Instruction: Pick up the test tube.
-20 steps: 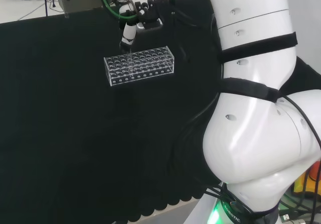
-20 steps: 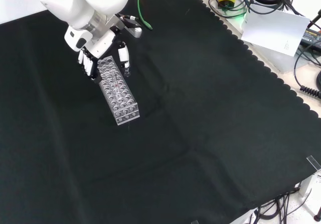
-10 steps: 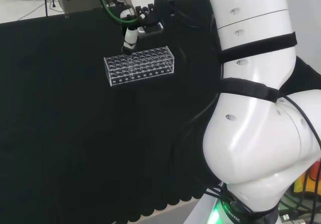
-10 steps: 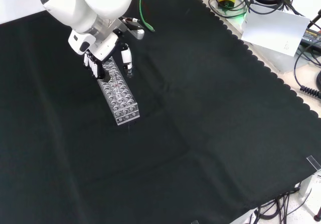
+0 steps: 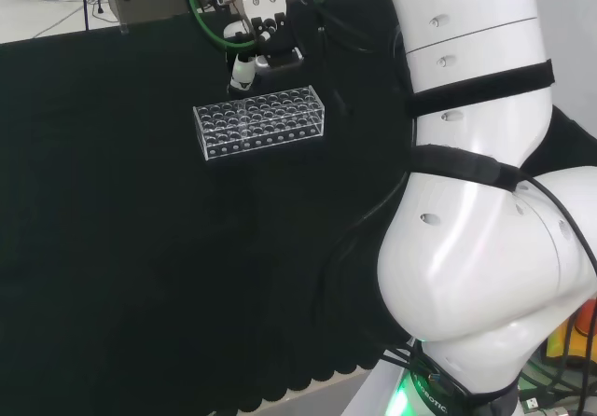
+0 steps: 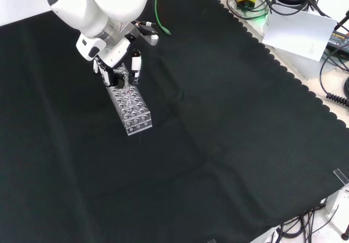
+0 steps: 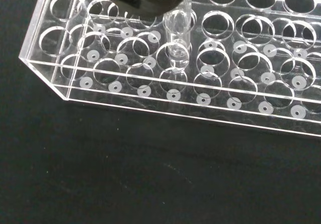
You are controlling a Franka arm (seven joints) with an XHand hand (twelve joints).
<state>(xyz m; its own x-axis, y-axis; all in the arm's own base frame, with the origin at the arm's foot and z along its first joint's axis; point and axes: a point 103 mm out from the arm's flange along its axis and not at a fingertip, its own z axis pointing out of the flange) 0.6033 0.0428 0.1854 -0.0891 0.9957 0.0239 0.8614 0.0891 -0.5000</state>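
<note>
Hand (image 6: 117, 63) is pinching a clear test tube (image 7: 176, 38), its base sitting in a hole of the rack (image 5: 259, 122) on the counter (image 6: 218, 145).

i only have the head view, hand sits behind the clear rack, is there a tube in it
Observer: Yes. The wrist view shows one clear glass test tube standing upright in a hole of the clear plastic rack.
Operator: does the hand have it
Observer: The black and white hand is at the rack's far end in the front view, and in the wrist view a blurred part of it covers the tube's top. I cannot tell whether the fingers close on it.
Operator: any other tubes
Observer: In the wrist view, the holes around it look empty.
</note>
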